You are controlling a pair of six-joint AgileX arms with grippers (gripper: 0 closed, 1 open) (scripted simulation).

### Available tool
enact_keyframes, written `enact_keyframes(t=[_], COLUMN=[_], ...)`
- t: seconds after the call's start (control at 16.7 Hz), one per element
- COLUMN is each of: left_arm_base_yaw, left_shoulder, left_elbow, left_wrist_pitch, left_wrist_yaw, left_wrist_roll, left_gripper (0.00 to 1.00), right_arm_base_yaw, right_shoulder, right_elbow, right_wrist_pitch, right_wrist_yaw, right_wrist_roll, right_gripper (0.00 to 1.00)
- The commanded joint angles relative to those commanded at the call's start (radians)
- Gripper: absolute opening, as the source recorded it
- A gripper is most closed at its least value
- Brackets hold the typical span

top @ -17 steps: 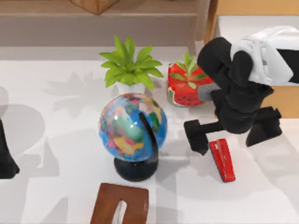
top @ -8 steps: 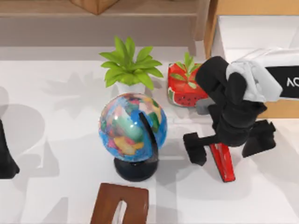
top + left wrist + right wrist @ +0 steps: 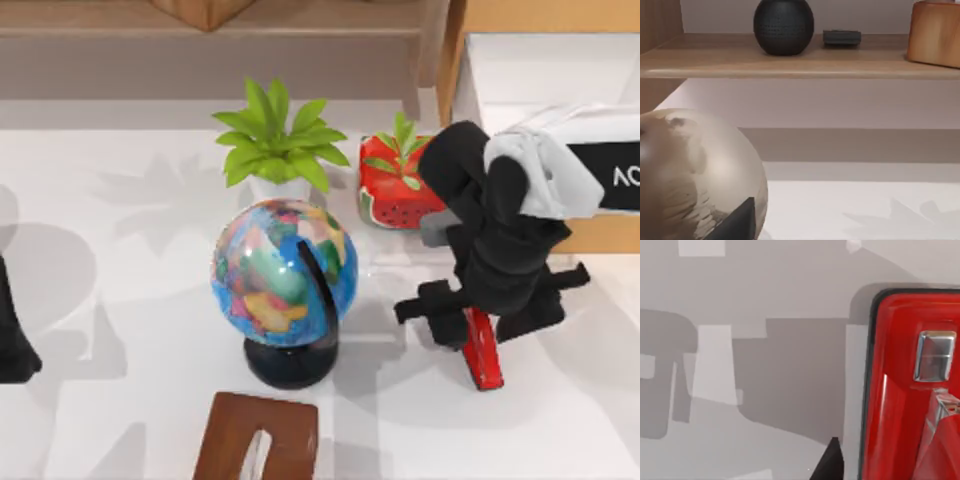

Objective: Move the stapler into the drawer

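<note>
since a moment ago, my right gripper (image 3: 484, 318) has come lower and its two fingers have pulled in from wide apart to narrow, one on each side of the stapler (image 3: 482, 350). it looks like they are now squeezing the top end of the stapler, though i cannot see the touch itself from above. the right wrist view has the red stapler (image 3: 912, 390) very close, lying flat on the white table (image 3: 120, 260), with one dark fingertip (image 3: 830, 462) just beside it.

the stapler lies at about 3 o'clock from the globe (image 3: 285, 275) and at about 5 o'clock from the watermelon pot (image 3: 398, 192). the drawer (image 3: 545, 70) is open, up at about 12 o'clock from the stapler.

so the step now is the grab. next, i think the right arm needs to hold tight, lift the stapler straight up, carry it toward 12 o'clock over the drawer's front wall, and let go inside.

my left arm (image 3: 12, 330) rests at the table's left edge.
</note>
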Motion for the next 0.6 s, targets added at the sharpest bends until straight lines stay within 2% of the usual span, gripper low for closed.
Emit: enact_keyframes(t=[0.24, 0.6], left_arm_base_yaw=[0.0, 0.0], left_shoulder=[0.0, 0.0], left_elbow=[0.0, 0.0], left_wrist_pitch=[0.0, 0.0], left_wrist_yaw=[0.0, 0.0], left_wrist_roll=[0.0, 0.0], left_gripper=[1.0, 1.0], right_arm_base_yaw=[0.0, 0.0], right_shoulder=[0.0, 0.0], right_elbow=[0.0, 0.0], right_wrist_pitch=[0.0, 0.0], right_wrist_yaw=[0.0, 0.0], right_wrist_roll=[0.0, 0.0], right_gripper=[0.02, 0.0])
